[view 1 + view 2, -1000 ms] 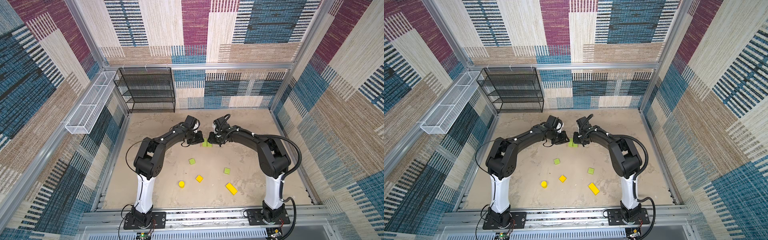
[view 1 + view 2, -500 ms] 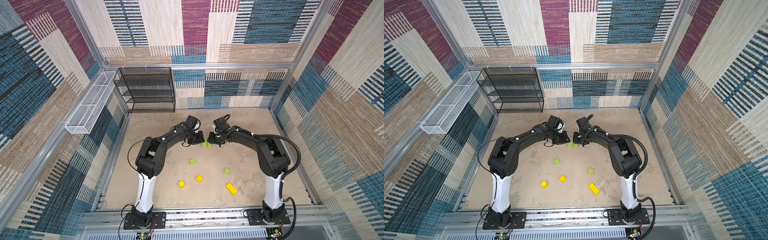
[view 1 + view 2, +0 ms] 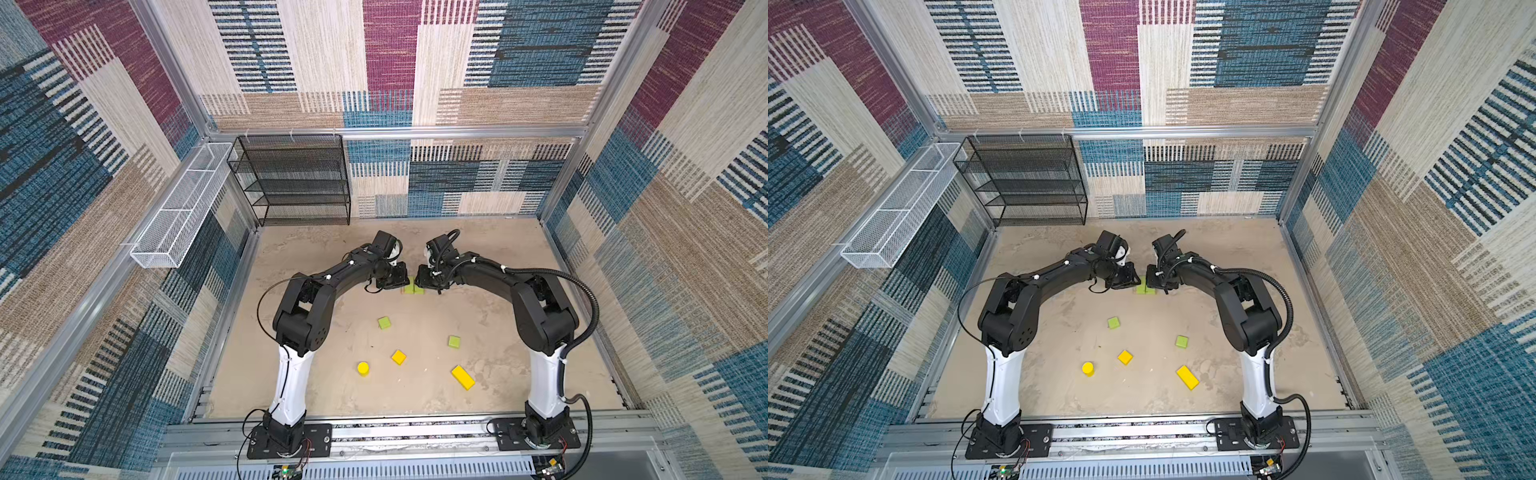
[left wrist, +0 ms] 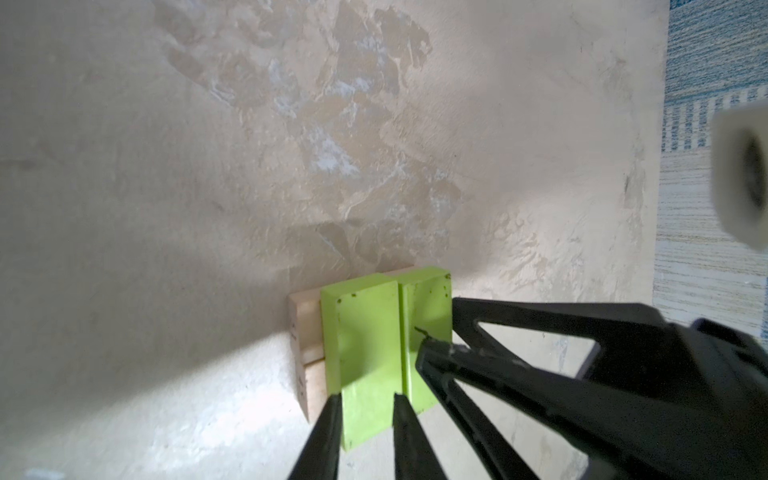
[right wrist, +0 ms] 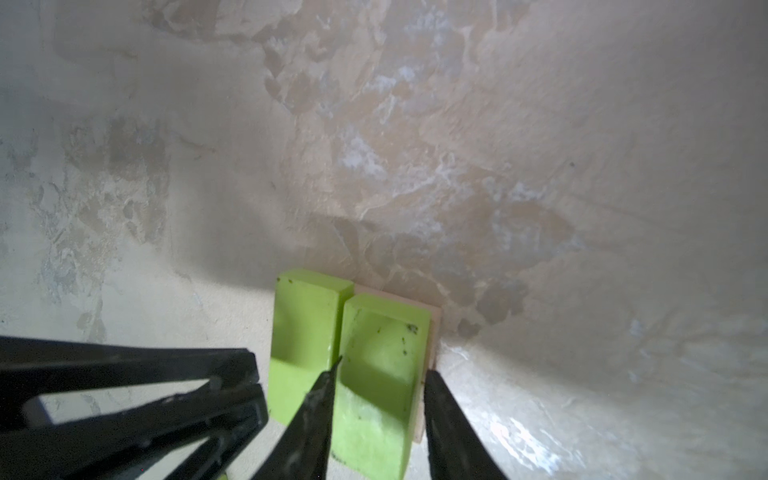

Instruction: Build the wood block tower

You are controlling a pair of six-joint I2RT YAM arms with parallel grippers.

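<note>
The ground here is a sandy beige tabletop (image 3: 498, 249) with pale blotchy patches. Tall walls (image 3: 390, 50) stand all around it, covered in woven patches of blue, purple and tan. A black mesh shelf (image 3: 291, 178) stands at the back, and a white wire basket (image 3: 178, 216) hangs on the side wall. Toward the back, in the middle, sits the little tower (image 3: 414, 289). It is two flat tan wood planks (image 4: 305, 332) with two green blocks on top, lying side by side and touching. The left gripper (image 4: 365, 401) pinches the left long lime-green block (image 4: 361, 332) at one end. The right gripper (image 5: 384, 370) straddles the right long lime-green block (image 5: 382, 353) from the other end. Nearer the front, well apart, lie a lime-green cube (image 3: 384, 323), a second lime-green cube (image 3: 454, 342), a yellow cube (image 3: 398, 357), a short yellow cylinder (image 3: 363, 368) and a long yellow bar (image 3: 463, 377). In both top views the black arms cover most of the tower, so only a bit of green shows. The right wrist view cuts off part of the near end of one green block. A blurry pale lump (image 4: 739, 174) at one edge is too fuzzy to tell what it is.
</note>
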